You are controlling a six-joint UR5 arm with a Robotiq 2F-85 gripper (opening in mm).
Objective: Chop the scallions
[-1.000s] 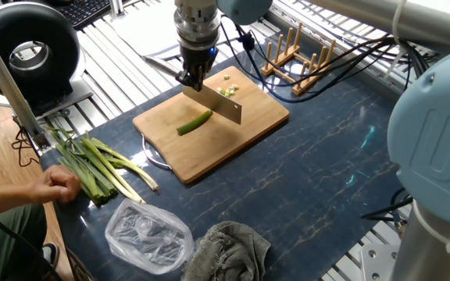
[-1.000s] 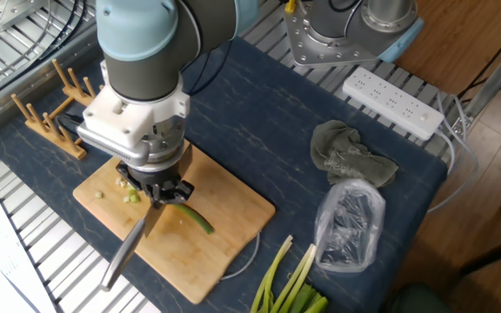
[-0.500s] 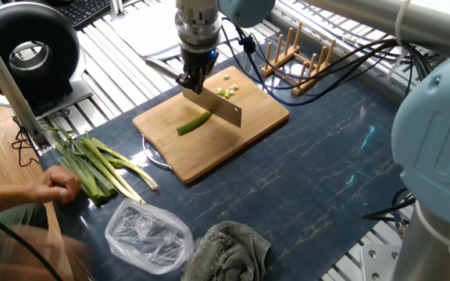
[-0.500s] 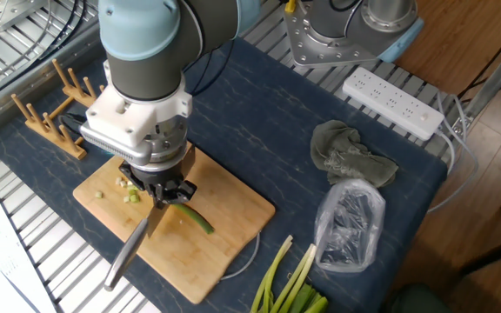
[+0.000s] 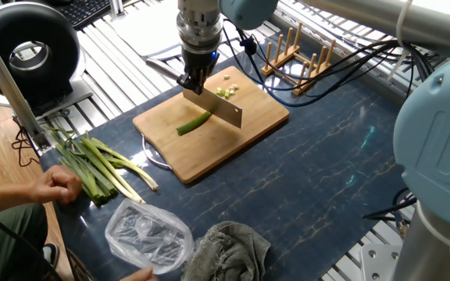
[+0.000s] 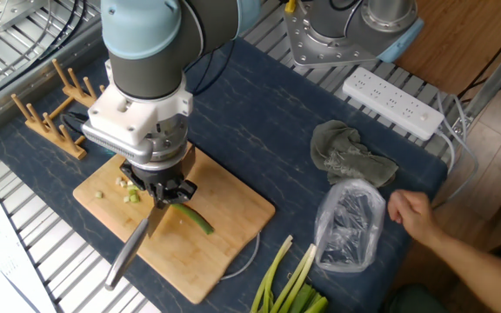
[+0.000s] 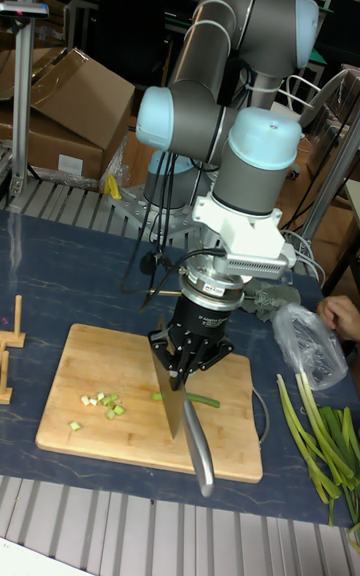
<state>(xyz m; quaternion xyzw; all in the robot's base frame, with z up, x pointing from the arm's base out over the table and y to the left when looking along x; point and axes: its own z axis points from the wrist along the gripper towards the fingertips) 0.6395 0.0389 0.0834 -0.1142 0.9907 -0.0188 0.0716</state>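
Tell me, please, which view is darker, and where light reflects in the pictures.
The tall fixed view is darkest: its background is dim, while the cutting board is lit. In one fixed view, pale reflections streak the dark tabletop and the plastic bag glints. The other fixed view is evenly bright, and the knife gleams.

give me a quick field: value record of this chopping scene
tool: knife, blade over the cutting board
gripper: shut on the knife
on board: one green scallion piece, small chopped bits
uncut: scallion bunch on the table beside the board
other items: plastic bag, grey cloth, wooden rack
person: hand next to the bag
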